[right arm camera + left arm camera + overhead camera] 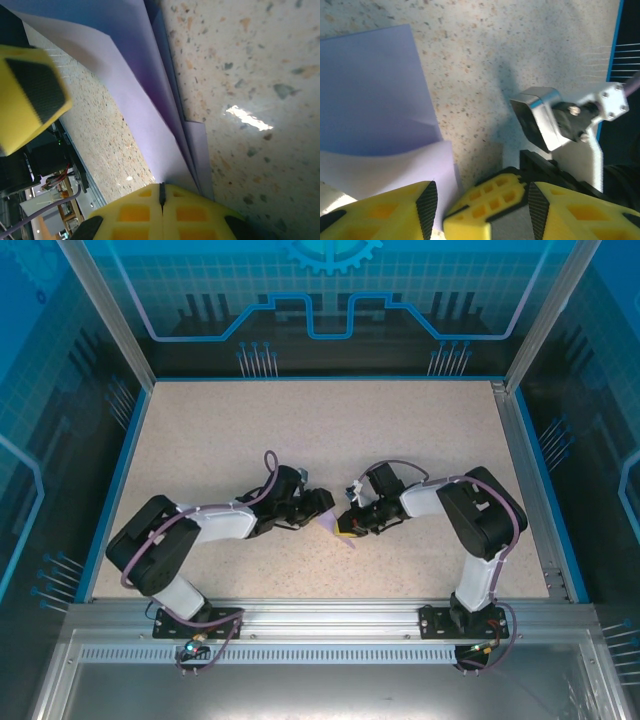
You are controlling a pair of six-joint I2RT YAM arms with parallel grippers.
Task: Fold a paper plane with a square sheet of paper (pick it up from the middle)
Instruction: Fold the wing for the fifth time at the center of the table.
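Top view: bright, even overhead light on speckled table (330,430). Only short, soft shadows hug the arms. Enclosure walls (60,390) go dim blue w/ faint reflections at 9 & 12 o'clock. Sharp thruout, frame lines straight to the edges.

Left wrist: table grain fairly crisp at 12 o'clock, grey shadow band thru centre. Lavender paper (370,90) looks soft, low contrast. Glare on metal camera housing (540,117) at 3 o'clock. Left gripper fingers (385,215) along 6 o'clock out of focus.

Right wrist: table sharp at 3 o'clock w/ one blown-out glare patch. Paper folds shade to darker purple. Right gripper fingers (135,215) at 6 o'clock blurred, as is the yellow finger at 9 o'clock.
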